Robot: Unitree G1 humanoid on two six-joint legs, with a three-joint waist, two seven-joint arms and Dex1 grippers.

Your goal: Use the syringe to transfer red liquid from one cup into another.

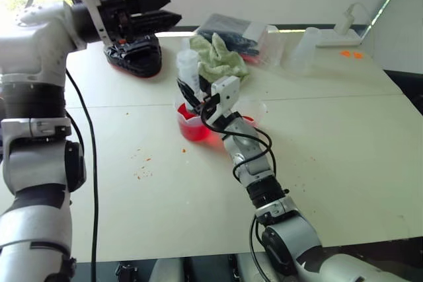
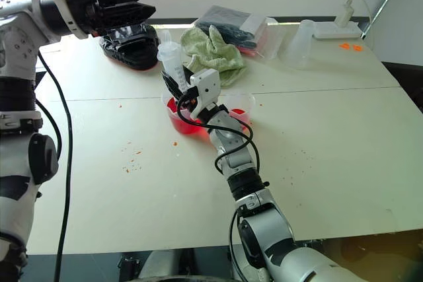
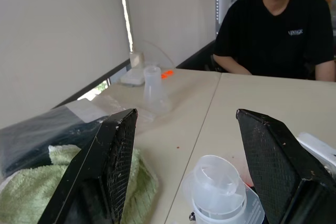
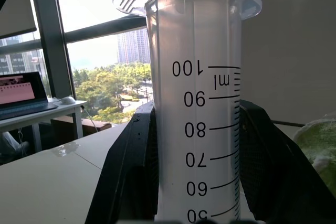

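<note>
A large clear syringe (image 1: 188, 69) with a 100 ml scale (image 4: 197, 103) stands nearly upright, its lower end in a clear cup of red liquid (image 1: 193, 128). My right gripper (image 1: 198, 100) is shut on its barrel, one black finger (image 4: 134, 166) on each side. Just right of that cup stands a second clear cup (image 1: 256, 111) with a little red at its bottom. My left gripper (image 1: 173, 6) hovers open above the table's far left, up and left of the syringe. The syringe's top (image 3: 218, 187) lies ahead of its open fingers (image 3: 113, 156).
A green towel (image 1: 219, 57) lies behind the cups, with a black bag (image 1: 228, 28) and a clear flask (image 1: 301, 51) further back. A black and red shoe (image 1: 135, 57) sits at the far left, a white charger (image 1: 344, 31) at the far right. A person (image 3: 278, 24) sits across the table.
</note>
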